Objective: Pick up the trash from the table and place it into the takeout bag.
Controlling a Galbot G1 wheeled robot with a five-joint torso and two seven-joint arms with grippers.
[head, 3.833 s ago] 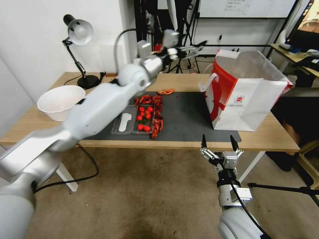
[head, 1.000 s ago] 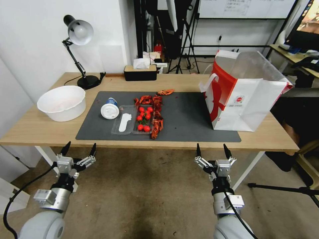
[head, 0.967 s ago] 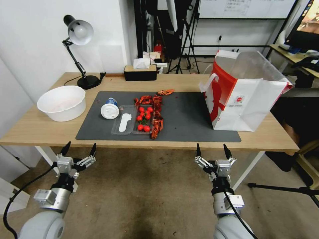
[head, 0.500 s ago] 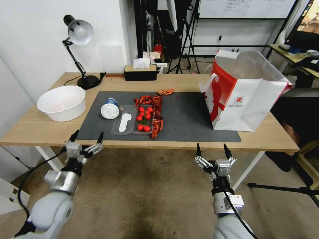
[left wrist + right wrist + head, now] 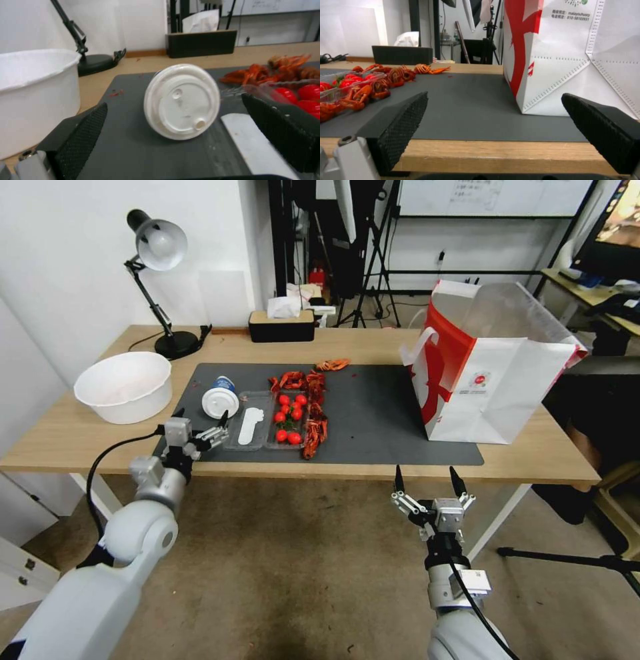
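Note:
A blue-white cup (image 5: 220, 400) with a white lid (image 5: 182, 101) lies on its side on the dark grey mat (image 5: 380, 413), its lid turned toward me. My left gripper (image 5: 201, 415) hovers open just in front of that lid, one finger (image 5: 85, 135) on each side and nothing between them. The takeout bag (image 5: 493, 373), white with red side panels, stands upright and open at the mat's right end. My right gripper (image 5: 427, 478) waits open in front of the table's (image 5: 80, 437) front edge, facing the bag (image 5: 573, 62).
A clear tray of red tomatoes (image 5: 288, 419) and a white spoon sits right of the cup, with red crayfish shells (image 5: 313, 433) around it. A wide white bowl (image 5: 123, 385) stands at the left, with a desk lamp (image 5: 160, 247) and a black tissue box (image 5: 281, 325) at the back.
My left arm has come down from high above the table and pulled back and to the left to the cup. The right arm has stayed put.

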